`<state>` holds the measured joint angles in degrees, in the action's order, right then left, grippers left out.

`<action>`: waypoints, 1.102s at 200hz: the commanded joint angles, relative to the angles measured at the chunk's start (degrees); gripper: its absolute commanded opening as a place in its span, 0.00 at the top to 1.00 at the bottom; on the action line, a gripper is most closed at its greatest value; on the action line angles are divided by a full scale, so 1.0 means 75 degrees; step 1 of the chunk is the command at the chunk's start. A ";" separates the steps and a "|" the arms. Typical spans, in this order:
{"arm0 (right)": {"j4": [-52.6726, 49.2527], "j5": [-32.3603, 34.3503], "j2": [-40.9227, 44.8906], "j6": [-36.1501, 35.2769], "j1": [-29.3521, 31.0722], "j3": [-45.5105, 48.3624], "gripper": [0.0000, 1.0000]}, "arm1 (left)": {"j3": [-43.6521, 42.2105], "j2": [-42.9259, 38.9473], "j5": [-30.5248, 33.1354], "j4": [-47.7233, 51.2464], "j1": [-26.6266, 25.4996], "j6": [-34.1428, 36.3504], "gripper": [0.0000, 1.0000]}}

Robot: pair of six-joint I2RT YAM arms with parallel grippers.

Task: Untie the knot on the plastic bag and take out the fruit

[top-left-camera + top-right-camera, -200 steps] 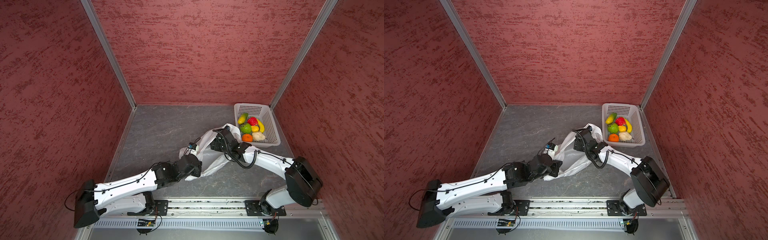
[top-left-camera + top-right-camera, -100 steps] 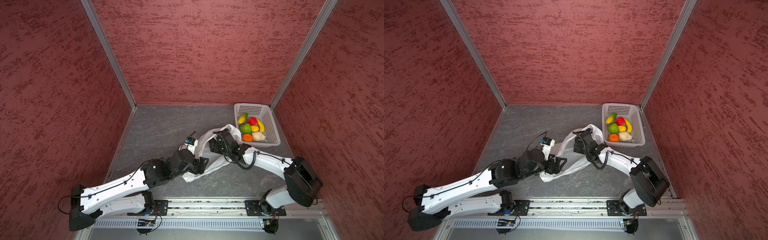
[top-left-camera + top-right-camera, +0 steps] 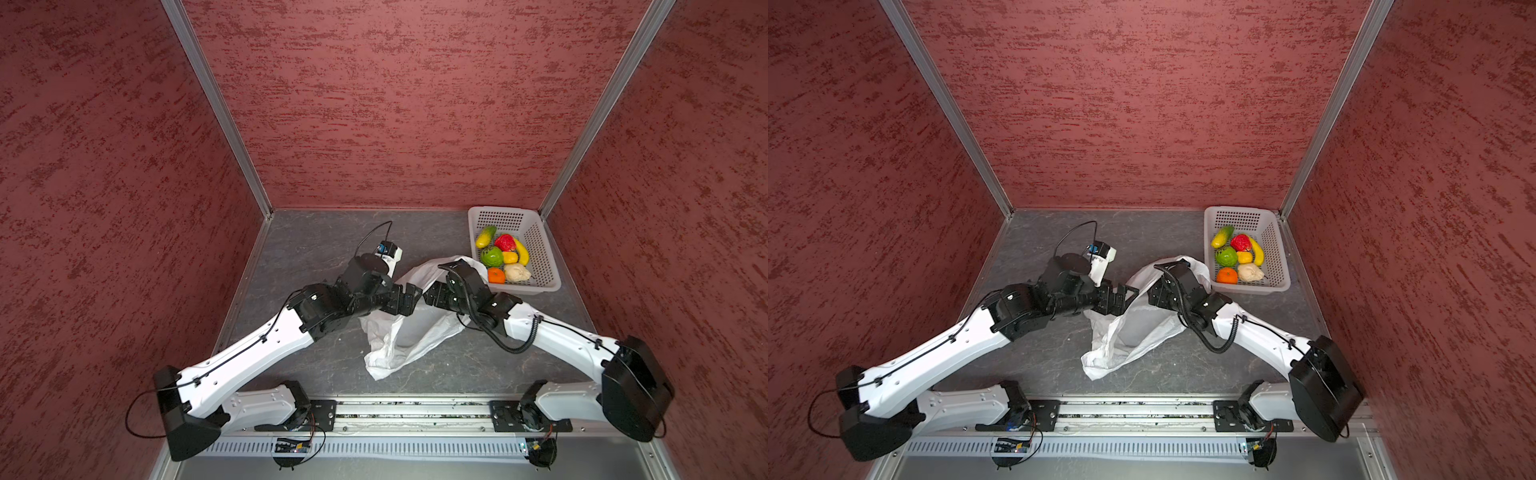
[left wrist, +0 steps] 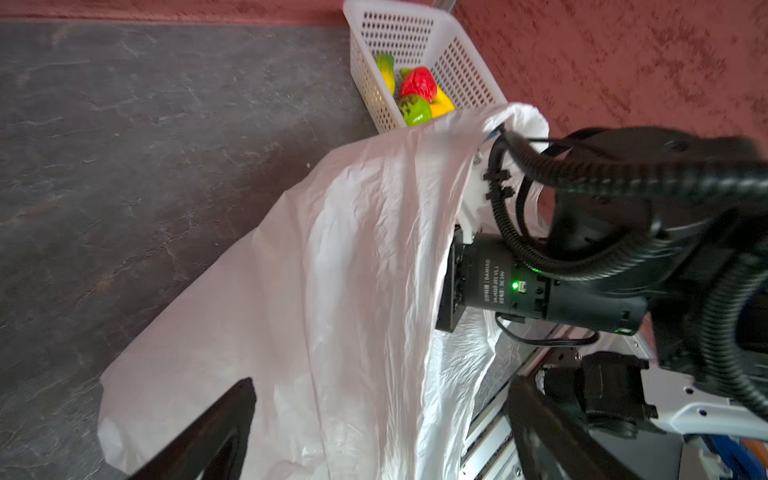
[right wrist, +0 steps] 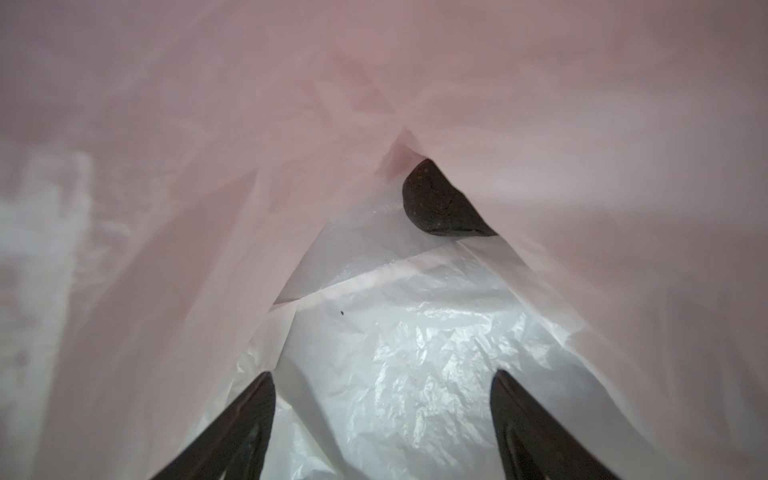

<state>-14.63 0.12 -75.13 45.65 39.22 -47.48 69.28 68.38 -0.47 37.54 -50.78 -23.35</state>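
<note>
Left gripper (image 4: 381,382): jaws apart, empty, just beside the plastic bag (image 3: 399,332). The bag lies limp at centre with its mouth open and no knot visible.

Right gripper (image 5: 382,373): inside the bag, jaws apart, empty. A dark fruit (image 5: 436,208) lies ahead in the fold.

Advice: the left gripper should pinch and lift the upper film. The right should then advance low, straddle the fruit and close gently.

Basket (image 3: 548,284), far right, holds the other fruit (image 3: 496,275).
</note>
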 commanded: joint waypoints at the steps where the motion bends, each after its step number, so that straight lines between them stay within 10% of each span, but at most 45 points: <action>1: -0.0768 -0.0224 0.0117 0.0468 0.0021 -0.0189 0.17 | 0.0410 0.0578 -0.1286 -0.0141 0.0162 0.0872 0.05; 145: 0.0721 -0.0314 0.1333 0.1264 0.0026 0.1441 0.17 | 0.1388 0.2523 -0.0400 -0.0908 0.0309 0.1224 0.15; 220: 0.0872 -0.0456 0.1611 0.1378 0.0032 0.1580 0.17 | 0.1893 0.3028 -0.1536 -0.0852 0.0094 0.1445 0.12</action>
<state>-9.19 -2.46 -64.60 53.98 39.22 -35.79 81.43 90.72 -8.80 31.07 -49.15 -14.26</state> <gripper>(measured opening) 0.827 0.880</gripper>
